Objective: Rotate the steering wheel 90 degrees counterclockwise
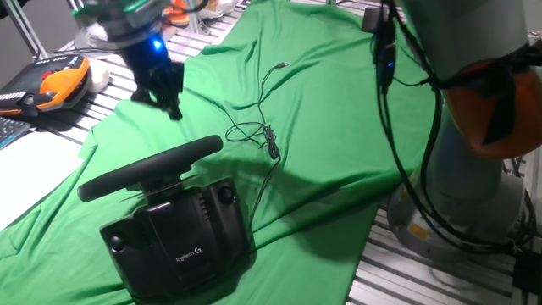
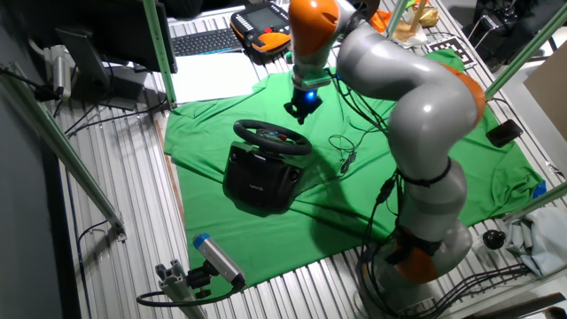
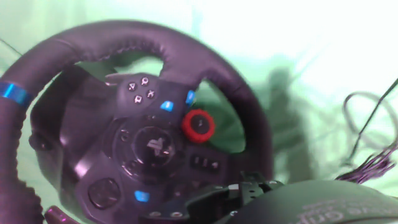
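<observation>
Gripper [image 1: 172,108], fingers shut, hovers apart beyond the far rim of the steering wheel [image 1: 152,168], which lies nearer.

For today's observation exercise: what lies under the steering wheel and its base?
A wrinkled green cloth lies under the steering wheel; its boxy base rests on it. The cloth hides the table beneath.

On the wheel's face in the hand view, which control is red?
The round dial right of the hub on the steering wheel. It alone has a red ring; the neighbouring buttons are dark or lit blue.
</observation>
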Robot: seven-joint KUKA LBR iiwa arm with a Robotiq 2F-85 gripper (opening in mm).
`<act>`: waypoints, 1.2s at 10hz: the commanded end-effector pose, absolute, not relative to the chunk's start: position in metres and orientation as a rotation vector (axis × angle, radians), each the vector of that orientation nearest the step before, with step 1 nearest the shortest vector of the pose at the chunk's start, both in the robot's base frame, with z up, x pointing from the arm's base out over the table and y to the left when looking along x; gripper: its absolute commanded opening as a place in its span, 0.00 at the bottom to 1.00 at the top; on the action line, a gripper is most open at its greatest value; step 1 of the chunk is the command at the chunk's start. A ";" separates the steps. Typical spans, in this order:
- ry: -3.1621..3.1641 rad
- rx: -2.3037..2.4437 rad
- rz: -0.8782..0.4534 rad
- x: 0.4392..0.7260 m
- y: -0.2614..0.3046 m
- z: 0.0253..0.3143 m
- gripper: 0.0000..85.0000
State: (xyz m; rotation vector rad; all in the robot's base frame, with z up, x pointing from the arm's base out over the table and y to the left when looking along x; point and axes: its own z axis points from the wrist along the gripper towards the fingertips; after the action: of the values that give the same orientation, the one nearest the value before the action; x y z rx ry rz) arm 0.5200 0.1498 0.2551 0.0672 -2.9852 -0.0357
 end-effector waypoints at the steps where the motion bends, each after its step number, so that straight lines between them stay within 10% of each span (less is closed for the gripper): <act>1: -3.008 0.071 -0.055 0.520 0.143 0.255 0.00; 12: -3.059 0.204 -0.144 0.515 0.113 0.239 0.00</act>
State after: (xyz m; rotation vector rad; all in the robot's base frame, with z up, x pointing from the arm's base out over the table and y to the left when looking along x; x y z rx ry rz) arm 0.5145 0.1132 0.2384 0.2040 -3.0591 -0.1439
